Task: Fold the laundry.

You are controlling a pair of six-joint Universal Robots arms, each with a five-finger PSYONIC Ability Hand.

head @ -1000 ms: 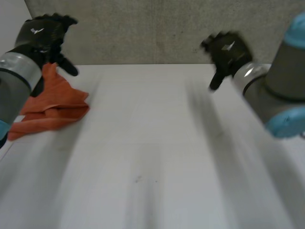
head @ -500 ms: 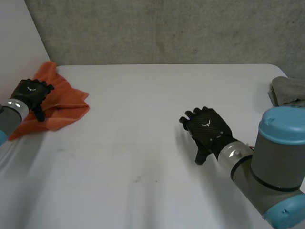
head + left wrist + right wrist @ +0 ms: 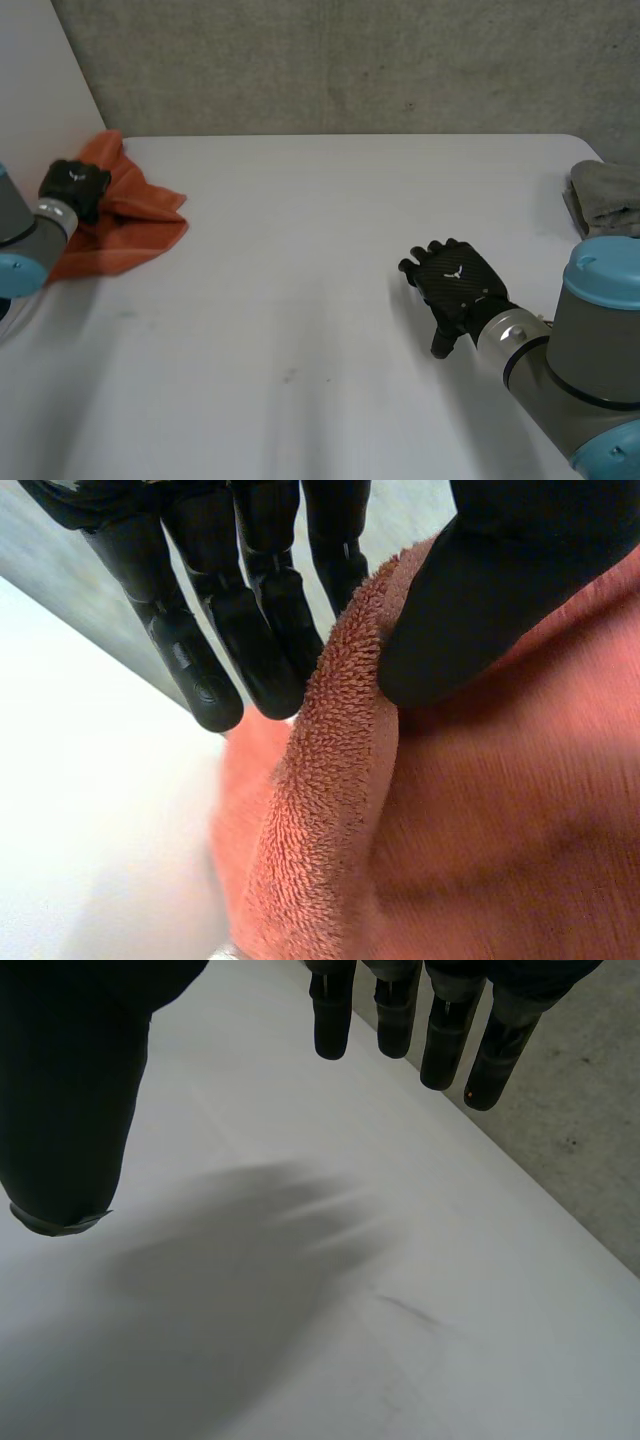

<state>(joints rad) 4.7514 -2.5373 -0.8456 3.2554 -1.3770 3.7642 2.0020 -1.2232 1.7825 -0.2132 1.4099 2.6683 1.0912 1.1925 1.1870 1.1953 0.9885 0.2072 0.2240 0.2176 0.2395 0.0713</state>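
A crumpled orange towel (image 3: 135,222) lies at the table's far left, near the back edge. My left hand (image 3: 73,185) rests on its left part. In the left wrist view a raised fold of the towel (image 3: 330,780) is pinched between the thumb (image 3: 500,590) and the fingers (image 3: 250,640). My right hand (image 3: 455,285) hovers palm down just above the bare table at the right, fingers straight and spread. The right wrist view shows its fingers (image 3: 400,1010) and thumb (image 3: 70,1090) apart, holding nothing.
A folded grey cloth (image 3: 605,195) lies at the white table's (image 3: 300,280) right edge. A grey wall runs behind the table. White tabletop (image 3: 400,1290) lies under the right palm.
My left hand came down onto the orange towel and closed on a fold of it. My right hand dropped low over the table and slid a little nearer.
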